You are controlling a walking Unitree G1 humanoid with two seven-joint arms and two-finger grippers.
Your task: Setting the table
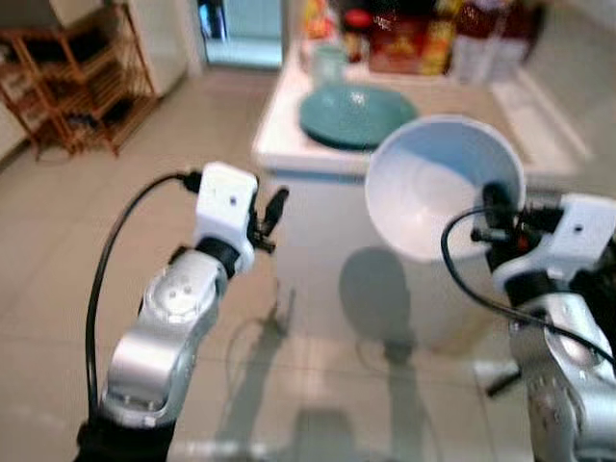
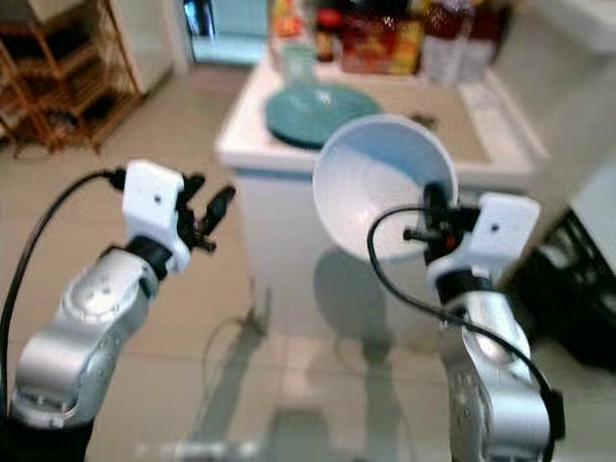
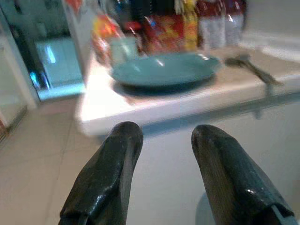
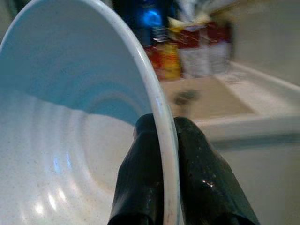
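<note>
A large white bowl (image 1: 438, 183) hangs tilted in the air in front of the white counter (image 1: 289, 154), its rim pinched by my right gripper (image 1: 497, 204), which is shut on it. In the right wrist view the bowl (image 4: 70, 122) has its rim between the two black fingers (image 4: 140, 178). A teal plate (image 1: 354, 113) lies on the counter. My left gripper (image 1: 272, 217) is raised left of the counter, open and holding nothing. Through the left wrist view the teal plate (image 3: 164, 69) lies ahead beyond the parted fingers (image 3: 112, 173).
Bottles and colourful packets (image 1: 414, 34) line the back of the counter by a cup (image 1: 327, 63). A utensil (image 3: 253, 70) lies on the counter right of the plate. A wooden rack (image 1: 82, 77) stands at the far left. Tiled floor (image 1: 58, 250) lies around the counter.
</note>
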